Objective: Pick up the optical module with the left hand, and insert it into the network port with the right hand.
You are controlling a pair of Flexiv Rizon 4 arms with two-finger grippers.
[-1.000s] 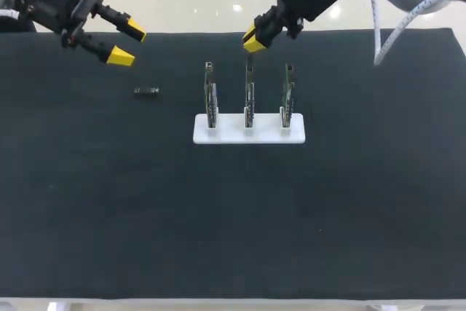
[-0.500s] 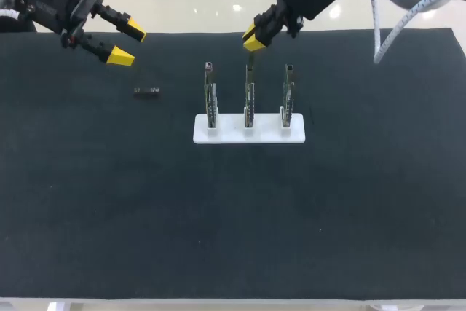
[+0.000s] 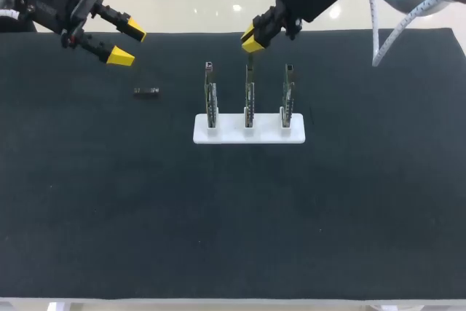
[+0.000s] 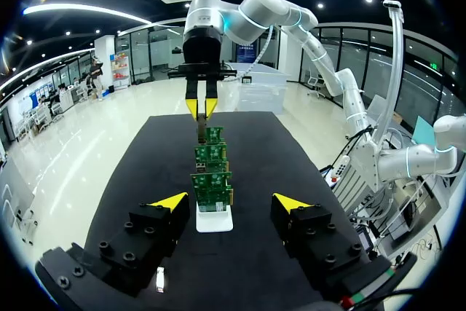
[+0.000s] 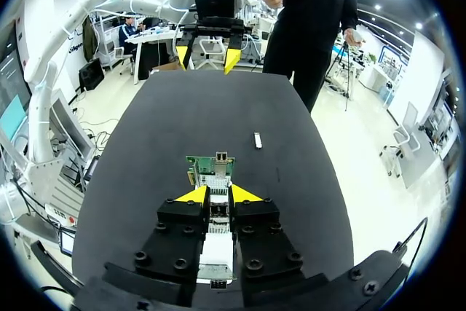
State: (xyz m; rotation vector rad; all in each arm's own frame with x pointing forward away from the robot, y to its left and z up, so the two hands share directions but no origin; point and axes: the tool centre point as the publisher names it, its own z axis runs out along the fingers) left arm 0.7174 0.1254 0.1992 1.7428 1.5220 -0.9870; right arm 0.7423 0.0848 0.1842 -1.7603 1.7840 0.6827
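Note:
My right gripper [image 3: 251, 38] hangs over the back of the table, just above and behind the middle of three upright green boards [image 3: 249, 96]. Its fingers stand close together, shut on a slim dark optical module [image 4: 201, 130] that pokes out below the tips. In the right wrist view the gripper [image 5: 216, 194] sits over the boards, with a port board [image 5: 211, 167] just ahead. A second optical module [image 3: 146, 91] lies flat on the mat, left of the boards. My left gripper [image 3: 128, 44] is open and empty at the back left, above and behind that module.
The boards stand in a row on a white base [image 3: 233, 135] at the middle of the black mat [image 3: 233, 216]. In the left wrist view the row of boards [image 4: 211, 194] runs straight ahead of the open fingers.
My right gripper has stayed still above the middle board. The left arm and the module on the mat have not moved.

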